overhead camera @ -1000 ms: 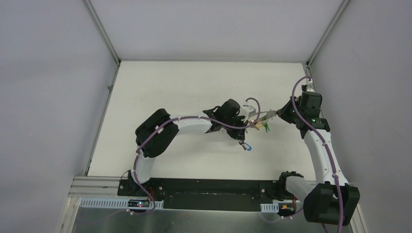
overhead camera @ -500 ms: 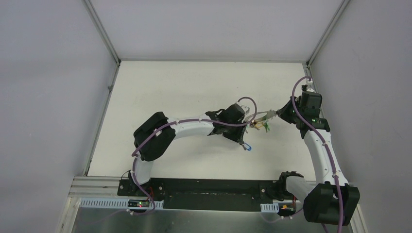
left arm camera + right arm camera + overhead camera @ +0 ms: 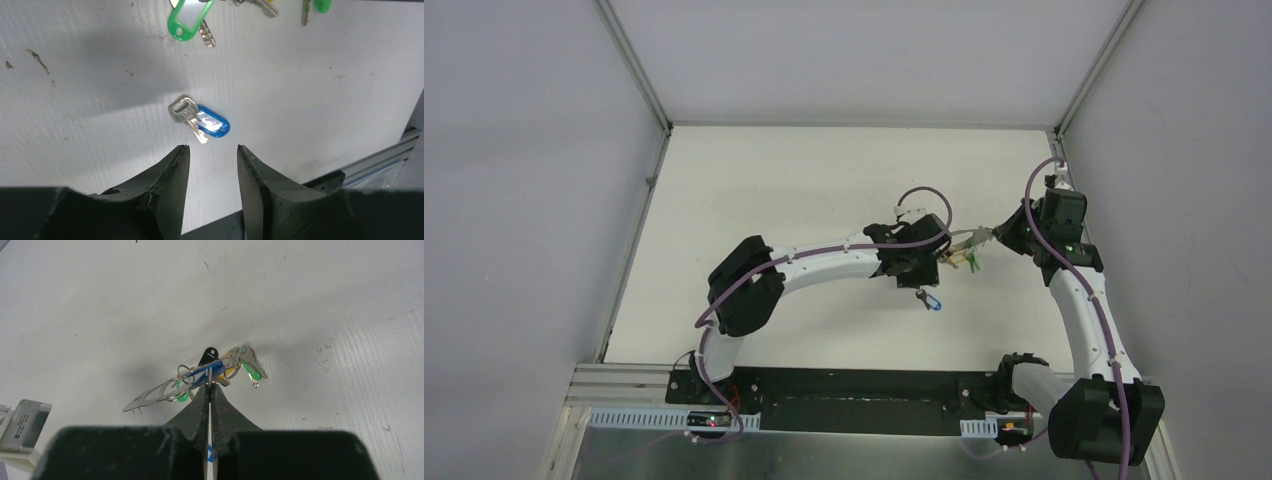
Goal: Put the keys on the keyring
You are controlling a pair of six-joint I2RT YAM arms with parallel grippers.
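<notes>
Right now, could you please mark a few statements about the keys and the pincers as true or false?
1. The blue key lies loose on the table. True.
2. The left pincer is shut on the blue key. False: it is open and empty, and the key lies just ahead of its fingertips.
3. The right pincer is shut on the keyring. True.
4. No keys hang on the keyring. False: a green key and others cluster on it.
</notes>
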